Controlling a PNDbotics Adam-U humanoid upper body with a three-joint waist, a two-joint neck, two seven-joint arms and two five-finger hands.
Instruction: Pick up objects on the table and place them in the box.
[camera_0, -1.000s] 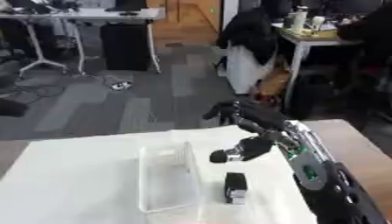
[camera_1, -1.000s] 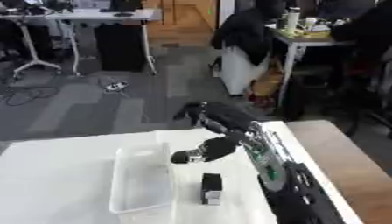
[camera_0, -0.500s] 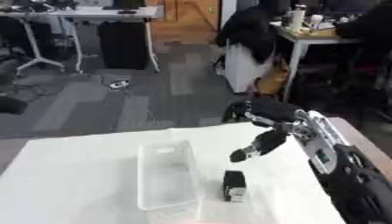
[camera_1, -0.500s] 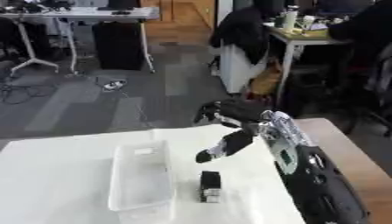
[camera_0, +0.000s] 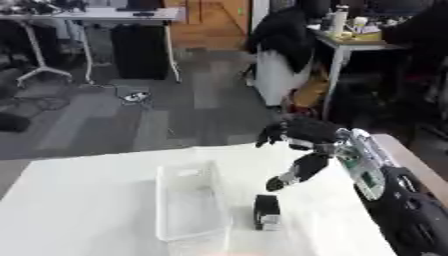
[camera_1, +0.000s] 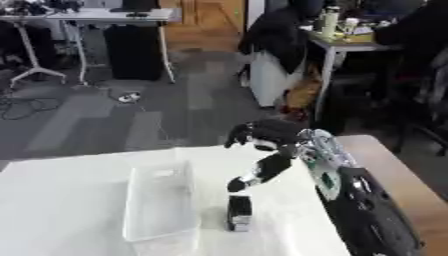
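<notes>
The clear plastic box (camera_0: 188, 205) sits open on the white table (camera_0: 79, 200). Just right of the box, the right hand (camera_0: 302, 140) hovers spread and empty over a small dark block (camera_0: 266, 218). A careless descent could topple the upright block.

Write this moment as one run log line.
right hand: open, above table, holding nothing | dark object: on table beside clear box | left hand: not visible
</notes>
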